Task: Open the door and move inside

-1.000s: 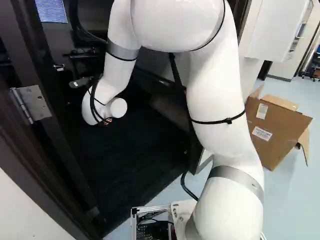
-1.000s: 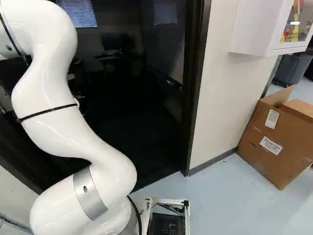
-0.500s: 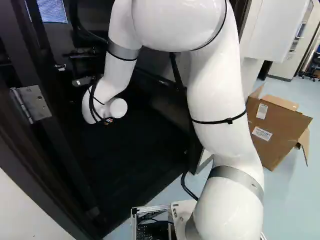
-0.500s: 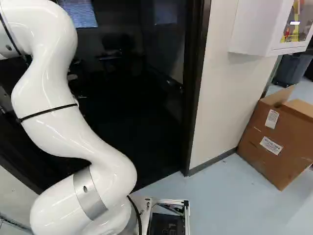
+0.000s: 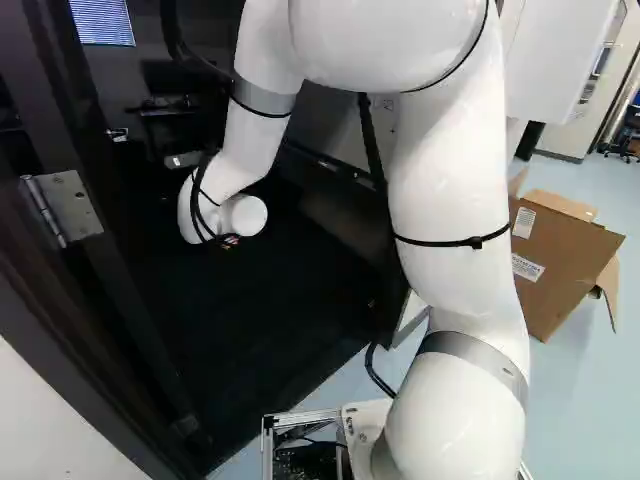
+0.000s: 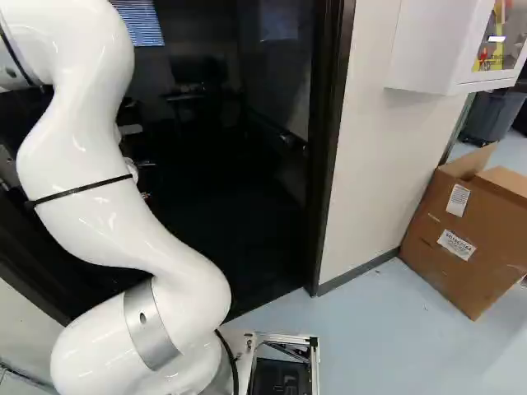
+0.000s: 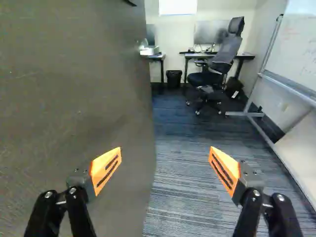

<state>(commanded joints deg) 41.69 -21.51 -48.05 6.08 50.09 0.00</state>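
My black gripper (image 7: 165,148) has its jaws wide apart, the orange pads (image 7: 106,168) facing each other with nothing clamped between them. One finger stands in front of the broad, dark grey-brown flat door (image 7: 74,98); whether it touches, I can't tell. The door's free edge runs up between my jaws, and past it the way is open onto blue-grey striped carpet (image 7: 187,163).

I judge the door stiff and fairly heavy, yet apt to swing smoothly on its silver metal hinge (image 5: 67,205). Its face is too broad and flat for me to grip. I'd push with a finger's side near the free edge, far from the hinge, where little force should do; too sharp a shove might skid along the face. Judging by the gap, the opening is well begun, while the base stands outside the dark doorframe (image 6: 329,148).

Inside, a small black waste bin (image 7: 174,79) sits by the desks, its contents hidden. Outside, the brown cardboard box (image 6: 461,239) has raised flaps, but I can't see into it. The white wall cabinet (image 6: 428,41) shows yellow and red things behind its pane.
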